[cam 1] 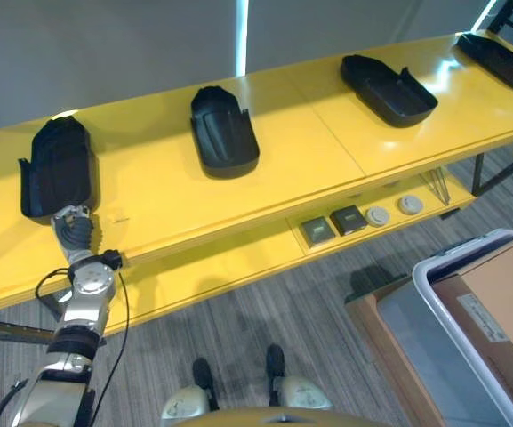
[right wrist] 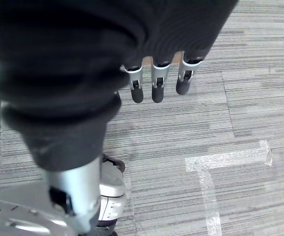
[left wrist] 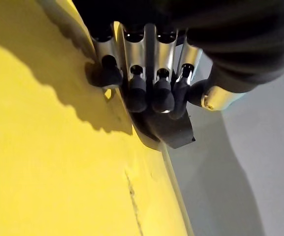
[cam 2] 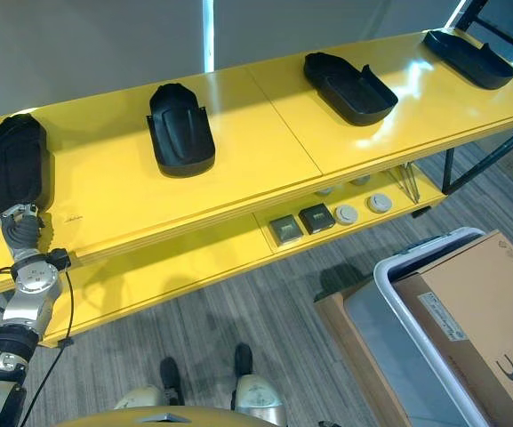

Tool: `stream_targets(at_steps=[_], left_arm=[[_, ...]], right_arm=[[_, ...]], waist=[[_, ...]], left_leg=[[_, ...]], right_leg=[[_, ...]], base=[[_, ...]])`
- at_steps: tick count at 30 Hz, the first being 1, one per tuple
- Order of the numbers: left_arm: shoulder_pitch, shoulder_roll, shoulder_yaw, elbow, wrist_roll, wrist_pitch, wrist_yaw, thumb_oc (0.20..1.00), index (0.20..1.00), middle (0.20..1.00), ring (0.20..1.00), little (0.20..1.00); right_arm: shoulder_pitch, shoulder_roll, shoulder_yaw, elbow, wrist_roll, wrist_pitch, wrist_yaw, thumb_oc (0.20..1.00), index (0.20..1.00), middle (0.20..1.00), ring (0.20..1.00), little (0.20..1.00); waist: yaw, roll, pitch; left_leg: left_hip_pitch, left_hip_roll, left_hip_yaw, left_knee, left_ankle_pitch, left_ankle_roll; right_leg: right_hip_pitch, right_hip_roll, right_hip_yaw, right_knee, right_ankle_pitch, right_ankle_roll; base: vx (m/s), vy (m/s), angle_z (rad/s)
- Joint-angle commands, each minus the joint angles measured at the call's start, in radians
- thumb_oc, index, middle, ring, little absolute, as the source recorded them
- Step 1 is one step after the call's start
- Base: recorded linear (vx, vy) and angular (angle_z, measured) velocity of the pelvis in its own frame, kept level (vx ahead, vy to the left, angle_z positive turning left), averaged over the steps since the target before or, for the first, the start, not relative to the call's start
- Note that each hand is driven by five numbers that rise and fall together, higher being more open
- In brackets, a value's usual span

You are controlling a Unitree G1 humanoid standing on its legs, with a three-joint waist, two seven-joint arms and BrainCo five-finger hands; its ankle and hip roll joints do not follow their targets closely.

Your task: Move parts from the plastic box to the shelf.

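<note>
Looks like a workshop or factory-type floor: a long yellow shelf (cam 1: pixel 265 169) with black molded plastic parts (cam 1: pixel 225 132) laid out in a row. Grey striped carpet tiles (cam 1: pixel 265 307), plus a cardboard box (cam 2: pixel 469 311) at the near right.

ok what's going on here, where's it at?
The left hand is at the leftmost black part on the yellow shelf; its wrist view shows the fingers curled onto the part's edge. Three more black parts sit spaced along the shelf. The right hand hangs relaxed over the floor. The plastic box stands at right.
</note>
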Motion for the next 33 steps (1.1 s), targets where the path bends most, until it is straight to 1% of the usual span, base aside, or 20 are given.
stream_targets(at_steps=[1,2,5,6,8,11,12,13,14,18,20,21,23,25,27,28,30,31,32,33], left_arm=[[-0.068,0.038,-0.026,0.036,-0.005,-0.049,-0.070,0.884,0.884,0.884,0.884,0.884],[-0.062,0.036,-0.029,0.017,-0.008,-0.051,-0.081,1.000,1.000,1.000,1.000,1.000],[-0.029,0.030,-0.046,-0.079,-0.010,-0.062,-0.153,1.000,1.000,1.000,1.000,1.000],[0.003,0.027,-0.056,-0.167,-0.019,-0.074,-0.202,1.000,1.000,1.000,1.000,1.000],[0.076,0.023,-0.066,-0.356,-0.046,-0.063,-0.318,1.000,1.000,1.000,1.000,1.000],[0.130,0.023,-0.082,-0.472,-0.067,-0.055,-0.446,1.000,1.000,1.000,1.000,1.000],[0.160,0.024,-0.111,-0.542,-0.080,-0.040,-0.546,1.000,1.000,1.000,1.000,1.000],[0.172,0.024,-0.122,-0.565,-0.088,-0.026,-0.584,1.000,1.000,1.000,1.000,1.000],[0.217,0.026,-0.176,-0.635,-0.079,-0.007,-0.754,1.000,1.000,1.000,1.000,1.000],[0.289,0.040,-0.248,-0.685,-0.159,-0.002,-0.868,1.000,1.000,1.000,1.000,1.000],[0.344,0.060,-0.283,-0.624,-0.188,-0.029,-0.826,1.000,1.000,1.000,1.000,1.000],[0.363,0.067,-0.299,-0.574,-0.122,-0.084,-0.769,1.000,1.000,1.000,1.000,1.000],[0.373,0.074,-0.307,-0.529,-0.043,-0.102,-0.722,1.000,1.000,1.000,1.000,1.000],[0.391,0.084,-0.336,-0.380,0.057,-0.102,-0.679,1.000,1.000,1.000,1.000,1.000],[0.405,0.082,-0.346,-0.292,0.007,0.002,-0.704,1.000,1.000,1.000,1.000,1.000],[0.415,0.074,-0.346,-0.257,-0.001,0.007,-0.709,1.000,1.000,1.000,1.000,1.000],[0.450,0.013,-0.327,-0.059,-0.081,0.039,-0.750,1.000,1.000,1.000,1.000,1.000],[0.455,-0.003,-0.319,-0.020,-0.097,0.052,-0.748,1.000,1.000,1.000,1.000,1.000],[0.461,-0.034,-0.298,0.062,-0.113,0.089,-0.715,1.000,1.000,1.000,1.000,1.000],[0.462,-0.069,-0.270,0.184,-0.118,0.070,-0.718,1.000,1.000,1.000,1.000,1.000]], right_arm=[[-0.012,-0.030,0.055,0.007,-0.007,-0.003,-0.007,1.000,1.000,1.000,1.000,1.000],[-0.012,-0.029,0.052,0.006,-0.006,-0.002,-0.007,1.000,1.000,1.000,1.000,1.000],[-0.014,-0.020,0.044,0.007,0.001,-0.003,-0.011,1.000,1.000,1.000,1.000,1.000],[-0.016,-0.013,0.035,0.007,0.003,0.001,-0.013,1.000,1.000,1.000,1.000,1.000],[-0.021,0.000,0.015,0.004,0.005,0.016,-0.016,1.000,1.000,1.000,1.000,1.000],[-0.023,0.005,0.002,0.003,0.006,0.027,-0.020,1.000,1.000,1.000,1.000,1.000],[-0.025,0.011,-0.007,0.004,0.013,0.035,-0.026,1.000,1.000,1.000,1.000,1.000],[-0.026,0.012,-0.009,0.005,0.015,0.039,-0.028,1.000,1.000,1.000,1.000,1.000],[-0.040,0.014,-0.019,0.010,0.023,0.054,-0.030,1.000,1.000,1.000,1.000,1.000],[-0.059,0.012,-0.019,0.028,0.036,0.059,-0.035,1.000,1.000,1.000,1.000,1.000],[-0.063,0.016,-0.010,0.040,0.059,0.049,-0.046,1.000,1.000,1.000,1.000,1.000],[-0.071,0.017,-0.005,0.052,0.076,0.043,-0.046,1.000,1.000,1.000,1.000,1.000],[-0.076,0.020,-0.004,0.061,0.083,0.039,-0.047,1.000,1.000,1.000,1.000,1.000],[-0.093,0.026,0.010,0.091,0.091,0.029,-0.048,1.000,1.000,1.000,1.000,1.000],[-0.105,0.024,0.016,0.107,0.092,0.025,-0.045,1.000,1.000,1.000,1.000,1.000],[-0.107,0.022,0.015,0.109,0.093,0.026,-0.043,1.000,1.000,1.000,1.000,1.000],[-0.115,0.020,0.017,0.113,0.098,0.033,-0.036,1.000,1.000,1.000,1.000,1.000],[-0.117,0.019,0.016,0.114,0.096,0.035,-0.034,1.000,1.000,1.000,1.000,1.000],[-0.119,0.019,0.014,0.116,0.090,0.038,-0.030,1.000,1.000,1.000,1.000,1.000],[-0.121,0.023,0.007,0.125,0.078,0.038,-0.024,1.000,1.000,1.000,1.000,1.000]], waist=[[-0.005,-0.010,-0.006],[-0.003,-0.010,-0.006],[0.009,-0.008,-0.005],[0.019,-0.005,-0.005],[0.041,0.003,-0.006],[0.058,0.012,-0.008],[0.069,0.017,-0.011],[0.073,0.018,-0.013],[0.090,0.027,-0.020],[0.109,0.041,-0.034],[0.121,0.045,-0.055],[0.127,0.043,-0.063],[0.131,0.040,-0.068],[0.140,0.035,-0.080],[0.145,0.035,-0.089],[0.146,0.035,-0.092],[0.147,0.032,-0.103],[0.147,0.031,-0.105],[0.146,0.029,-0.108],[0.144,0.026,-0.112]], left_leg=[[-0.047,0.047,-0.053,0.100,-0.096,-0.006],[-0.046,0.046,-0.054,0.100,-0.097,-0.006],[-0.045,0.043,-0.059,0.099,-0.099,-0.004],[-0.044,0.041,-0.065,0.099,-0.101,-0.003],[-0.041,0.036,-0.078,0.099,-0.104,-0.002],[-0.037,0.032,-0.090,0.096,-0.106,-0.001],[-0.034,0.029,-0.097,0.093,-0.107,-0.001],[-0.033,0.028,-0.099,0.091,-0.108,-0.001],[-0.026,0.024,-0.107,0.079,-0.106,-0.004],[-0.009,0.022,-0.112,0.051,-0.095,-0.008],[0.003,0.018,-0.111,0.036,-0.090,-0.007],[0.005,0.017,-0.112,0.038,-0.091,-0.006],[0.006,0.017,-0.112,0.039,-0.092,-0.005],[0.010,0.018,-0.111,0.041,-0.093,-0.005],[0.015,0.019,-0.110,0.040,-0.092,-0.005],[0.015,0.019,-0.110,0.040,-0.092,-0.005],[0.020,0.017,-0.109,0.043,-0.091,-0.002],[0.020,0.017,-0.109,0.043,-0.091,-0.001],[0.021,0.016,-0.108,0.044,-0.091,-0.001],[0.021,0.015,-0.108,0.046,-0.090,0.000]], right_leg=[[-0.022,-0.045,0.032,0.057,-0.092,0.069],[-0.020,-0.046,0.031,0.056,-0.091,0.068],[-0.014,-0.047,0.024,0.051,-0.091,0.066],[-0.009,-0.049,0.019,0.049,-0.090,0.064],[0.002,-0.054,0.005,0.045,-0.089,0.061],[0.015,-0.058,-0.009,0.036,-0.086,0.060],[0.023,-0.061,-0.021,0.029,-0.082,0.061],[0.026,-0.062,-0.025,0.026,-0.080,0.061],[0.040,-0.065,-0.043,0.011,-0.073,0.062],[0.054,-0.068,-0.066,0.002,-0.071,0.067],[0.061,-0.071,-0.080,0.002,-0.069,0.073],[0.065,-0.072,-0.085,0.002,-0.068,0.073],[0.068,-0.072,-0.087,0.002,-0.066,0.072],[0.074,-0.069,-0.091,0.002,-0.067,0.069],[0.078,-0.068,-0.094,0.002,-0.068,0.068],[0.078,-0.068,-0.093,0.002,-0.067,0.068],[0.081,-0.067,-0.088,0.002,-0.065,0.066],[0.081,-0.067,-0.087,0.002,-0.064,0.065],[0.082,-0.067,-0.086,0.002,-0.065,0.065],[0.082,-0.067,-0.084,0.003,-0.064,0.065]], base=[[0.00,0.000,0.00],[0.00,0.000,0.00],[0.00,0.000,0.00],[0.00,0.000,0.00],[0.00,0.000,0.00],[-0.01,-0.006,0.10],[-0.01,-0.015,0.14],[-0.03,-0.030,0.20],[-0.03,-0.024,0.21],[-0.04,-0.014,0.17],[-0.06,-0.034,0.13],[-0.05,-0.044,0.09],[-0.04,-0.035,0.07],[-0.04,-0.029,0.10],[-0.02,-0.007,0.12],[-0.02,0.001,0.06],[0.00,0.000,0.00],[0.00,0.000,0.00],[0.00,0.000,0.00],[0.00,0.000,0.00]])
